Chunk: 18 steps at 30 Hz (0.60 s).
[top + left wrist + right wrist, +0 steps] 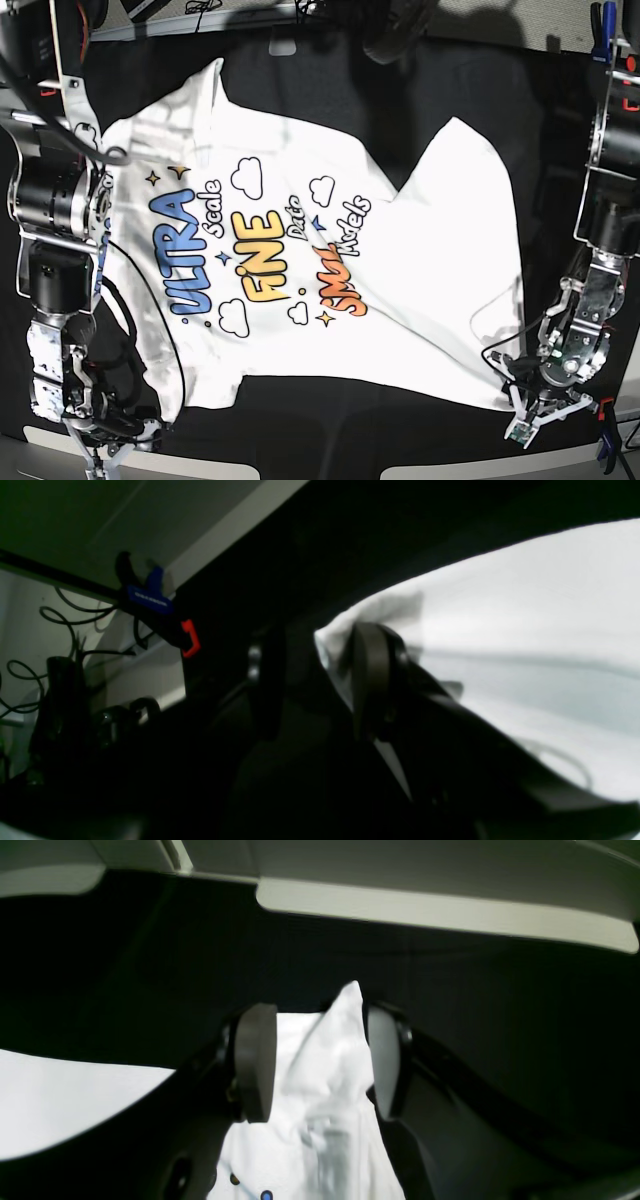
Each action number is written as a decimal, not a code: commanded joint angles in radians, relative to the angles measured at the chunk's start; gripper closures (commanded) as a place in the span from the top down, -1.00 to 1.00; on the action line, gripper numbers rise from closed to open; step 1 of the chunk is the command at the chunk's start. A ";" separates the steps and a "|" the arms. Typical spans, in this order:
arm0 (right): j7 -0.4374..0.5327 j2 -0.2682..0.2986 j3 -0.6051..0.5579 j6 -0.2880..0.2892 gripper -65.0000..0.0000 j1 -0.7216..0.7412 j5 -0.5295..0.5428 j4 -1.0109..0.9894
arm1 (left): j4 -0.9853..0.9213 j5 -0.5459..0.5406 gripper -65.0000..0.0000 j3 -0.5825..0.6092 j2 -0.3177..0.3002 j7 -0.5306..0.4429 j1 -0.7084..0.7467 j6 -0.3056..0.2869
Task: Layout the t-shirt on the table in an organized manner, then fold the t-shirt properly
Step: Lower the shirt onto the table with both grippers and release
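White cloth fills most of the black cloth tabletop point(440, 70). It is the white short-sleeved cotton t-shirt point(300, 250), lying print side up, with blue, yellow and orange words, clouds and stars on it. The shirt is turned sideways and a bit crooked. One part near the middle of the far side is folded in, so black shows in a notch there. There are soft wrinkles too.

The right gripper point(320, 1060) is raised over the near corner of the tabletop. Its two round pads stand apart, and a bunched white corner of the shirt shows between them. The cloth lies below both pads, so the cloth is not pinched.

The left gripper point(320, 675) is at the other near corner, by the shirt's edge. One pad point(370, 675) lies against the white cloth. The rest is dark, but this gripper is partly open.

A blue and red clip point(155, 610) sits on the tabletop edge.

I think the job is at the laying-out step. No folding has been done. Next, each gripper should take hold of its corner and pull gently outward, so the shirt goes flat and straight. The tucked-in part needs opening too.
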 commanded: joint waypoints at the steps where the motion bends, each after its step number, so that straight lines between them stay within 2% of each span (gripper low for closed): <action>1: 0.024 0.009 0.003 -0.003 -0.11 0.044 0.010 0.018 | 0.017 0.003 -0.37 -0.006 -0.008 0.004 -0.041 0.023; 4: 0.028 0.009 0.003 -0.003 -0.11 0.044 0.010 0.018 | 0.017 0.003 -0.38 -0.006 -0.007 0.086 -0.048 -0.003; 7: 0.028 0.009 0.003 -0.003 -0.11 0.044 0.014 0.018 | 0.017 0.002 -0.38 -0.006 -0.018 0.082 -0.059 -0.034; 13: 0.011 0.008 0.003 -0.003 -0.11 0.044 0.014 0.018 | 0.017 0.001 -0.38 -0.006 -0.028 0.070 -0.105 -0.033; 18: -0.035 0.009 0.003 -0.003 -0.11 0.044 0.014 0.018 | 0.017 -0.059 -0.38 -0.006 -0.028 0.089 -0.117 -0.034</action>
